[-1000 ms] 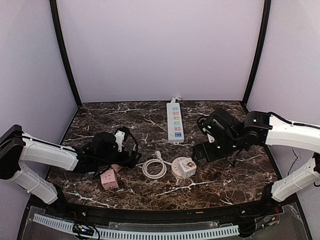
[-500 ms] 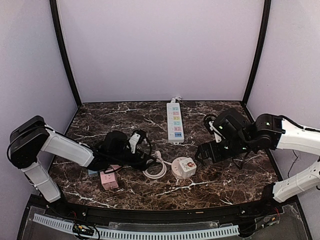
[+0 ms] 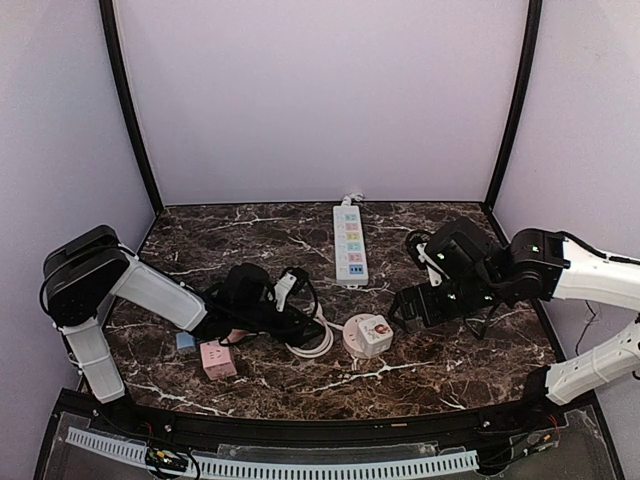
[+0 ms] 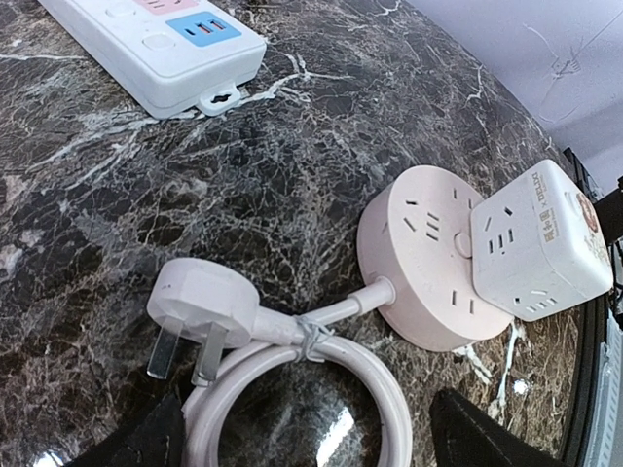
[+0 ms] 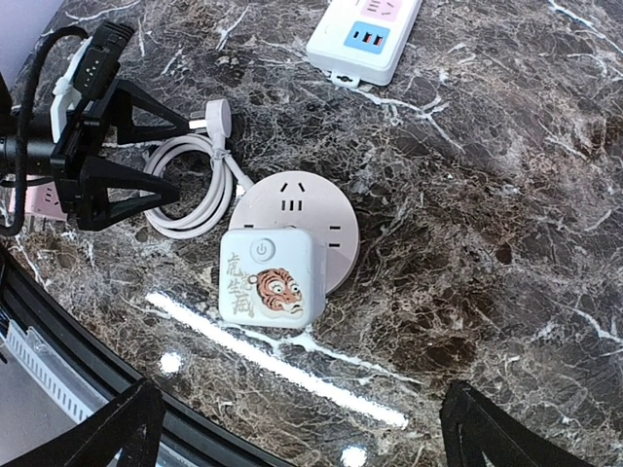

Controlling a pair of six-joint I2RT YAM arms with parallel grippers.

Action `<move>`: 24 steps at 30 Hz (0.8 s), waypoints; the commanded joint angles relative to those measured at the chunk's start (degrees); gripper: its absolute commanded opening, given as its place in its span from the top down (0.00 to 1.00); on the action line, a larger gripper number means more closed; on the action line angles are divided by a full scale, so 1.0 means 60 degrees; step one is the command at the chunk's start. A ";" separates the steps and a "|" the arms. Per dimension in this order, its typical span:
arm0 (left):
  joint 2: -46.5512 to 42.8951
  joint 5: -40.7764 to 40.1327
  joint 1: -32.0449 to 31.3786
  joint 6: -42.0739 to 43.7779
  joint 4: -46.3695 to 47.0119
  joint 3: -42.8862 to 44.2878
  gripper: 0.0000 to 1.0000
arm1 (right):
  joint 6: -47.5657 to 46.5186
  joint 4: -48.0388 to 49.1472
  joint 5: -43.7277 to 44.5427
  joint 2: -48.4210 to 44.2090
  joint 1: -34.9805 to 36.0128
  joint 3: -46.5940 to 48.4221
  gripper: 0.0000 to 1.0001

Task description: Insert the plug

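Observation:
A white three-pin plug (image 4: 200, 302) lies on its side on the marble table, its cable (image 4: 321, 365) coiled and tied beside it. It also shows in the top view (image 3: 316, 309). The cable runs to a round pink socket (image 4: 428, 253) with a white cube adapter (image 4: 535, 243) on it. My left gripper (image 4: 311, 449) is open and empty, low over the coil, the plug just ahead of its left finger. My right gripper (image 5: 311, 438) is open and empty, above and right of the tiger-printed cube (image 5: 268, 277). A long white power strip (image 3: 350, 243) lies further back.
A pink cube socket (image 3: 218, 358) and a small blue item (image 3: 185, 342) sit near the left arm. The left gripper's black fingers (image 5: 127, 146) show in the right wrist view beside the coil. The table's black front rim (image 3: 320, 425) is close.
My left arm has reached rightward along the table until its gripper is over the cable coil and plug. My right gripper has barely moved.

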 commanded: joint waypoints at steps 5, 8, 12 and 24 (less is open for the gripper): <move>0.0229 0.0112 0.0037 0.0187 -0.0290 0.0232 0.13 | 0.0049 0.0229 0.0005 -0.0100 0.0111 -0.0145 0.01; 0.0166 0.0307 0.0023 0.0080 -0.0351 0.0159 0.14 | 0.0050 0.0220 -0.0009 -0.0176 0.0130 -0.0186 0.01; 0.0085 0.0620 -0.0090 -0.0132 -0.0335 -0.0135 0.18 | 0.0098 0.0208 0.0021 -0.0364 0.0148 -0.0265 0.01; -0.0625 -0.0252 -0.1653 -0.0199 -0.1147 -0.0433 0.20 | 0.0270 0.0152 0.0016 -0.0911 0.0175 -0.0437 0.01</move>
